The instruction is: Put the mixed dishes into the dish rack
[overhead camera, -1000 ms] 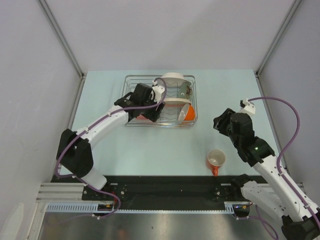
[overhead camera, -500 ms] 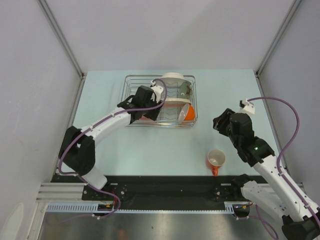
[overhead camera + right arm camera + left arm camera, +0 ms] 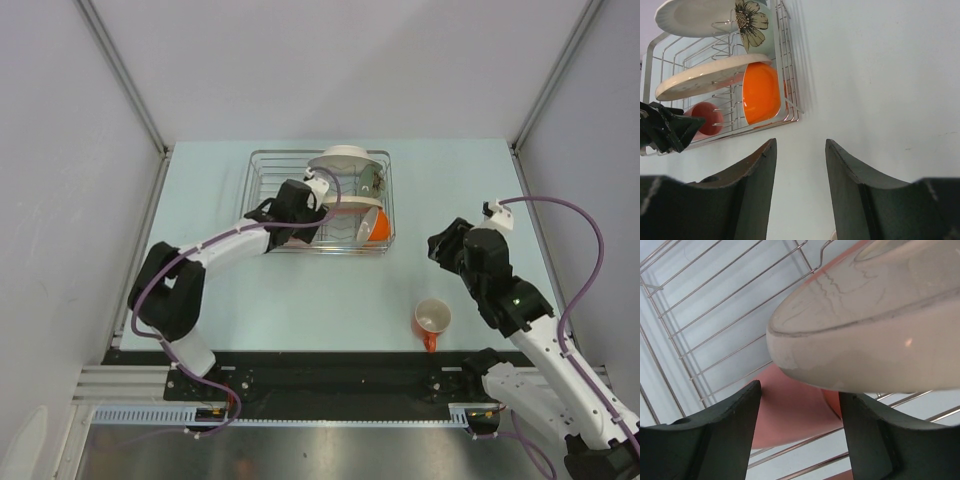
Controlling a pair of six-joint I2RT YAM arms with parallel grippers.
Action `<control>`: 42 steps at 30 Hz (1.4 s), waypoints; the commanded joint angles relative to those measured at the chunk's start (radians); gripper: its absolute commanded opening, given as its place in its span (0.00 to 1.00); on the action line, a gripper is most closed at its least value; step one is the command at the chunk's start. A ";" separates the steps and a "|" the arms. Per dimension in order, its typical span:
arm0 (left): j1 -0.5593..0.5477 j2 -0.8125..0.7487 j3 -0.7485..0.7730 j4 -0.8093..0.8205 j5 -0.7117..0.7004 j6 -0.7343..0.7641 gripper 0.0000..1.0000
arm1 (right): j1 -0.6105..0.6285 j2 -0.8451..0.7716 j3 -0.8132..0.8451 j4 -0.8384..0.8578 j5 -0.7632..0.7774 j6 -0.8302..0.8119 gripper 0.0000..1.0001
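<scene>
Now | pale-blue table (image 3: pixel 300 300) | grey walls (image 3: pixel 330 60) | orange mug (image 3: pixel 432 320) nr front

Your views are evenly, brightly lit.
The cream plate (image 3: pixel 875 335) is blurred up close; soft shadows; a small glare spot on it.

- White-shelled left arm (image 3: pixel 225 243) with black joint housings and a purple cable along it
- Matching white-and-black right arm (image 3: pixel 530 330), looping purple cable, small green light
- Matte black wedge-shaped fingers (image 3: pixel 745 195)
</scene>
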 commanded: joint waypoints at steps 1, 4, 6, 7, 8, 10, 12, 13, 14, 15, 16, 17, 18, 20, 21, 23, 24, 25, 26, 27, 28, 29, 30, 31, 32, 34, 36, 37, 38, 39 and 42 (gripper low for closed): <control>-0.003 -0.065 -0.062 -0.001 -0.033 0.064 0.68 | 0.006 -0.013 -0.012 0.008 0.005 -0.003 0.49; 0.003 -0.099 -0.099 -0.020 -0.040 0.090 0.68 | 0.006 -0.015 -0.016 0.012 0.002 0.000 0.49; 0.005 -0.130 -0.108 -0.040 -0.042 0.103 0.68 | 0.011 -0.016 -0.018 0.014 0.000 0.001 0.49; 0.005 -0.139 -0.107 -0.046 -0.043 0.106 0.68 | 0.009 -0.015 -0.018 0.014 0.000 0.004 0.49; 0.005 -0.149 -0.101 -0.053 -0.045 0.107 0.68 | 0.014 -0.016 -0.019 0.016 0.000 0.004 0.48; 0.006 -0.157 -0.095 -0.072 -0.053 0.121 0.68 | 0.014 -0.016 -0.019 0.014 0.003 0.003 0.48; 0.011 -0.160 -0.087 -0.090 -0.054 0.132 0.68 | 0.015 -0.019 -0.019 0.011 0.003 0.001 0.48; 0.012 -0.160 -0.090 -0.093 -0.054 0.135 0.67 | 0.014 -0.021 -0.019 0.011 0.003 0.000 0.48; 0.015 -0.159 -0.093 -0.098 -0.054 0.141 0.67 | 0.014 -0.022 -0.021 0.011 0.006 0.000 0.48; 0.020 -0.159 -0.096 -0.099 -0.054 0.144 0.66 | 0.014 -0.024 -0.021 0.011 0.008 0.000 0.48; 0.023 -0.159 -0.096 -0.103 -0.056 0.146 0.65 | 0.014 -0.025 -0.022 0.009 0.009 0.000 0.48; 0.026 -0.159 -0.096 -0.106 -0.056 0.144 0.64 | 0.014 -0.027 -0.023 0.009 0.008 0.000 0.48; 0.032 -0.162 -0.096 -0.110 -0.056 0.150 0.63 | 0.014 -0.027 -0.023 0.008 0.008 0.000 0.48; 0.040 -0.163 -0.095 -0.110 -0.053 0.152 0.60 | 0.014 -0.030 -0.027 0.006 0.011 -0.002 0.48; 0.046 -0.162 -0.093 -0.113 -0.050 0.159 0.58 | 0.014 -0.032 -0.029 0.012 0.011 -0.005 0.48; 0.052 -0.153 -0.092 -0.112 -0.056 0.169 0.52 | 0.012 -0.026 -0.033 0.016 0.011 -0.005 0.48; 0.057 -0.150 -0.091 -0.106 -0.063 0.185 0.50 | 0.012 -0.024 -0.033 0.017 0.008 -0.006 0.48; 0.063 -0.142 -0.095 -0.101 -0.068 0.192 0.49 | 0.011 -0.021 -0.032 0.019 0.008 -0.006 0.47; 0.071 -0.137 -0.096 -0.095 -0.069 0.195 0.48 | 0.009 -0.021 -0.030 0.020 0.008 -0.008 0.47; 0.084 -0.133 -0.098 -0.089 -0.074 0.204 0.48 | 0.011 -0.021 -0.030 0.020 0.008 -0.009 0.47; 0.092 -0.127 -0.098 -0.086 -0.077 0.210 0.48 | 0.011 -0.021 -0.032 0.019 0.008 -0.009 0.47; 0.098 -0.114 -0.101 -0.081 -0.082 0.224 0.49 | 0.009 -0.022 -0.033 0.020 0.006 -0.009 0.47; 0.112 -0.108 -0.104 -0.070 -0.086 0.231 0.49 | 0.009 -0.024 -0.033 0.020 0.008 -0.008 0.47; 0.120 -0.104 -0.105 -0.066 -0.091 0.236 0.49 | 0.009 -0.022 -0.035 0.019 0.008 -0.008 0.47; 0.137 -0.091 -0.102 -0.066 -0.089 0.241 0.48 | 0.009 -0.021 -0.038 0.022 0.006 -0.008 0.47; 0.149 -0.084 -0.096 -0.067 -0.085 0.248 0.42 | 0.011 -0.015 -0.039 0.028 0.002 -0.008 0.47; 0.161 -0.079 -0.088 -0.080 -0.077 0.253 0.28 | 0.008 -0.012 -0.041 0.039 0.000 -0.006 0.47; 0.163 -0.082 -0.081 -0.086 -0.073 0.259 0.24 | 0.009 -0.004 -0.041 0.040 -0.001 -0.008 0.47; 0.163 -0.085 -0.076 -0.098 -0.071 0.261 0.21 | 0.009 -0.001 -0.039 0.048 -0.003 -0.008 0.48; 0.163 -0.096 -0.073 -0.104 -0.068 0.261 0.18 | 0.008 0.004 -0.039 0.051 -0.004 -0.008 0.47; 0.163 -0.120 -0.053 -0.138 -0.057 0.253 0.17 | 0.008 0.014 -0.039 0.066 -0.008 -0.011 0.47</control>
